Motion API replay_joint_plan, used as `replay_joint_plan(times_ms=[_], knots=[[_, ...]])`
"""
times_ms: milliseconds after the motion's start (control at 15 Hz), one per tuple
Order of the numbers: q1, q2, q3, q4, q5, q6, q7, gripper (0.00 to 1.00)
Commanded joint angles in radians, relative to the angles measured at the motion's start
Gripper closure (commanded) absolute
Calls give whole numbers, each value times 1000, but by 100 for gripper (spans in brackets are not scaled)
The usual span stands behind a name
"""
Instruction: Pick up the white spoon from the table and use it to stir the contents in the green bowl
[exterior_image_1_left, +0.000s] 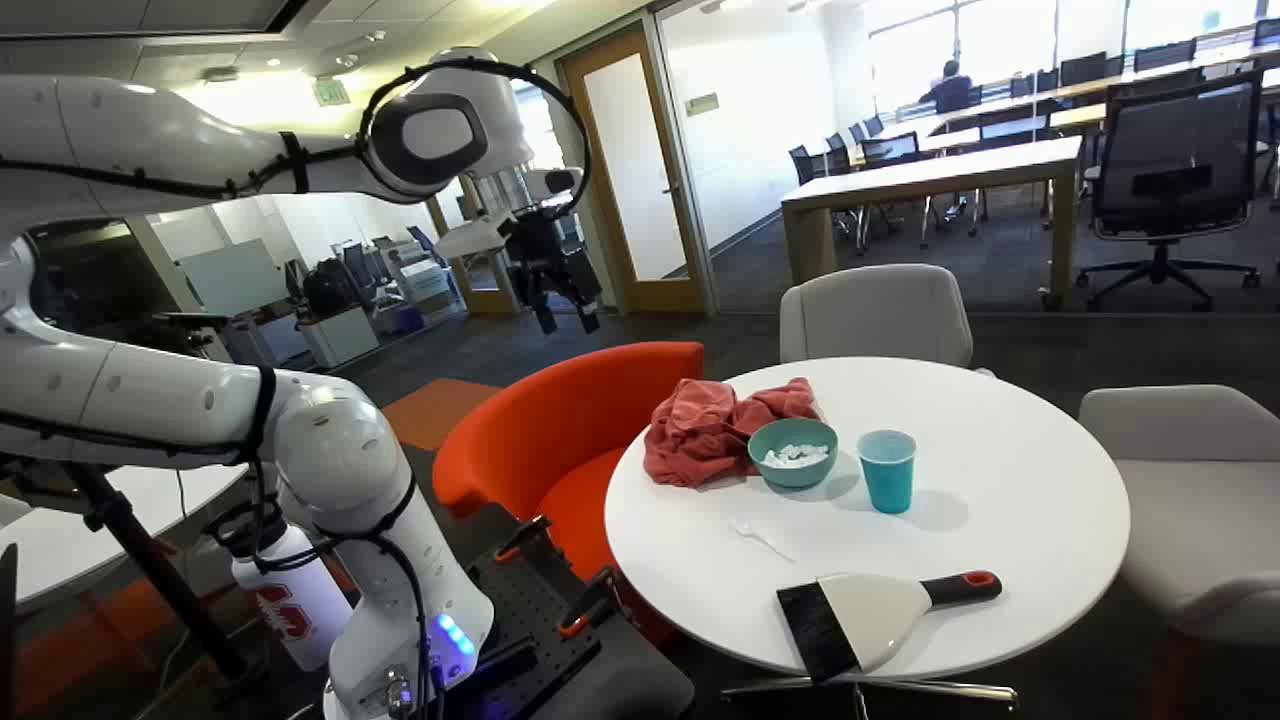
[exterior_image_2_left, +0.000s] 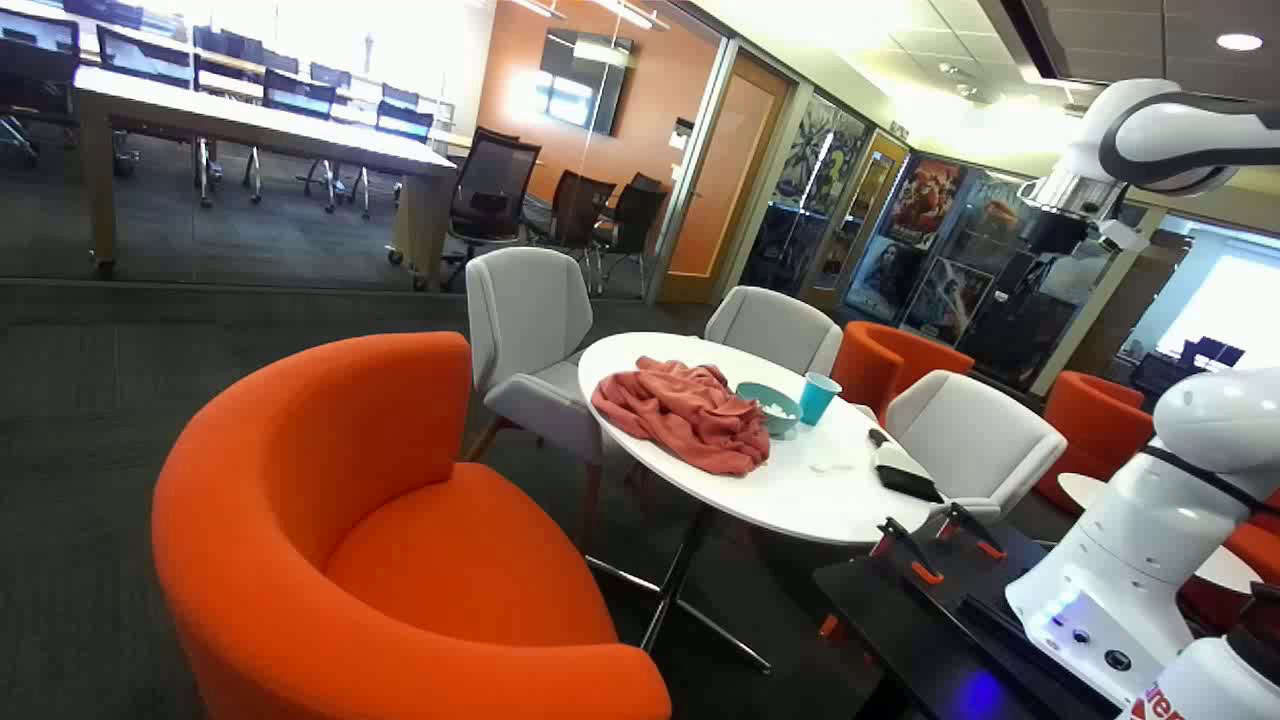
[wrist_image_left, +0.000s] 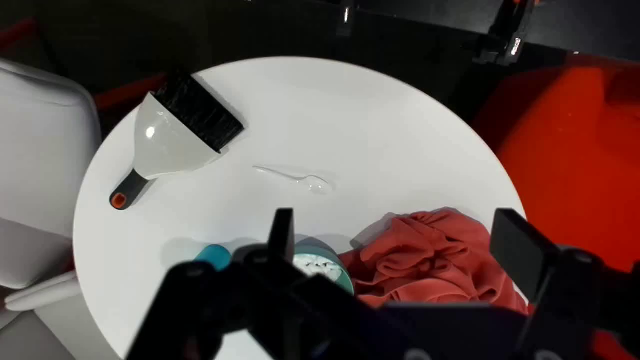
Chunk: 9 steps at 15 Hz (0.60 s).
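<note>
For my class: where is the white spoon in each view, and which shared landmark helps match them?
In an exterior view: white spoon, lower half, right of centre.
In an exterior view: white spoon, faint, right of centre, below the middle.
Wrist view: white spoon, close to the centre.
Shared landmark: red cloth, in all three views.

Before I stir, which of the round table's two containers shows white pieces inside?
The green bowl, beside the red cloth: white pieces show in it. None show in the taller blue cup, its inner bottom hidden.
</note>
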Motion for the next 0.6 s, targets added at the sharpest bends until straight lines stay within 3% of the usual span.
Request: replay_joint_plan(times_ms=[0,267,533], knots=[[5,0,-4,2,-3,-3,3,0],[5,0,-4,2,-3,-3,3,0],[-41,87,-32,42,5,65,92,0]])
